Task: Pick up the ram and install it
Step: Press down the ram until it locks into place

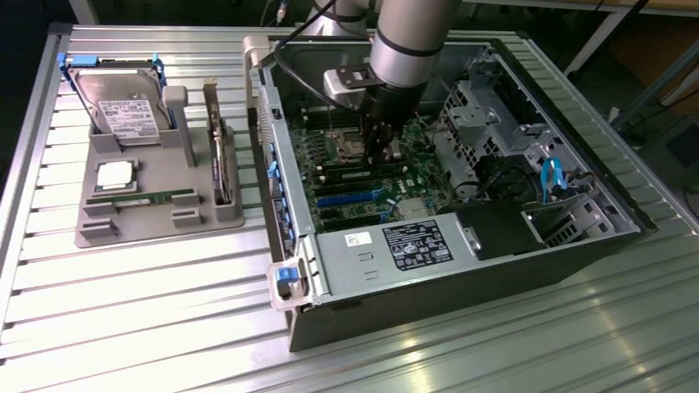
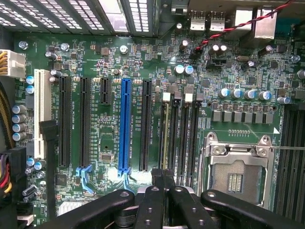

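Observation:
A green ram (image 1: 142, 196) lies flat in a groove of the grey holder (image 1: 120, 233), at the exterior view's left, beside the open computer case. Another stick (image 2: 165, 136) stands on edge in one of the memory slots on the motherboard (image 2: 109, 62), also seen as the stick (image 1: 349, 173) from outside. My gripper (image 1: 382, 154) hangs inside the case over the board. My gripper (image 2: 163, 173) is shut, nothing visible between its fingers, and its tips sit at one end of that filled slot. I cannot tell whether they touch the stick.
The holder also carries a hard drive (image 1: 123, 110), a square silver processor (image 1: 114, 174) and an upright board (image 1: 222, 155). The empty processor socket (image 2: 236, 174), blue expansion slot (image 2: 125, 126), power supply (image 1: 410, 244) and drive cage (image 1: 480, 106) crowd the case. Red and black wires (image 2: 228, 28) cross the board's edge.

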`<state>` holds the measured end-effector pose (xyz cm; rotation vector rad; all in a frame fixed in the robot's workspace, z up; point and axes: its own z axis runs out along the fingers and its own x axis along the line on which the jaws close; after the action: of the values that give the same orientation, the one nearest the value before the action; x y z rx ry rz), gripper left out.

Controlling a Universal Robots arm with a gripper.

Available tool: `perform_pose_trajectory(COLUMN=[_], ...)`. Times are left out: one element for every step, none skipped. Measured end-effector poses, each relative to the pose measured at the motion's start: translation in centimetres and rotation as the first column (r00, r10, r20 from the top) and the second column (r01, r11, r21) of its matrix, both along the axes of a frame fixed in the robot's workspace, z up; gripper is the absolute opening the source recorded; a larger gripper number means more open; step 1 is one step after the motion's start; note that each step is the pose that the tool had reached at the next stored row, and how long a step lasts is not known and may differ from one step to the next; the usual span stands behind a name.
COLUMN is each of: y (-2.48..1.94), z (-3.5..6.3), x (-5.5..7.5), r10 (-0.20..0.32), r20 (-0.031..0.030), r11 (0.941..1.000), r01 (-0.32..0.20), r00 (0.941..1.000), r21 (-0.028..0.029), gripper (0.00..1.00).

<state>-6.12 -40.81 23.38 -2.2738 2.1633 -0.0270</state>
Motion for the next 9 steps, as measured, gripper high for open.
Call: perform_pose_trajectory(y=[0.00,0.00,0.00,0.00,0.00,-0.02,-0.07,-0.12,-0.15], z=[-0.05,-0.08,-0.11,-0.14,-0.15,-0.15,-0.10,1.05,1.84], x=[0.0,0.0,0.0,0.0,0.0,0.0,0.0,0.0,0.0], r10=[0.000,0.000,0.000,0.000,0.000,0.000,0.000,0.000,0.000], r20=[0.0000,0.0000,0.0000,0.0000,0.0001,0.0001,-0.0010,-0.0092,-0.0123], r11=[1.0000,1.0000,1.0000,1.0000,1.0000,1.0000,1.0000,1.0000,1.0000], r01=[0.000,0.000,0.000,0.000,0.000,0.000,0.000,0.000,0.000], r00=[1.0000,1.0000,1.0000,1.0000,1.0000,1.0000,1.0000,1.0000,0.9999], r21=[0.0000,-0.0001,-0.0001,0.0000,0.0001,0.0001,0.0004,0.0002,0.0000], gripper=[0.11,0.11,0.11,0.11,0.11,0.11,0.11,0.11,0.11])
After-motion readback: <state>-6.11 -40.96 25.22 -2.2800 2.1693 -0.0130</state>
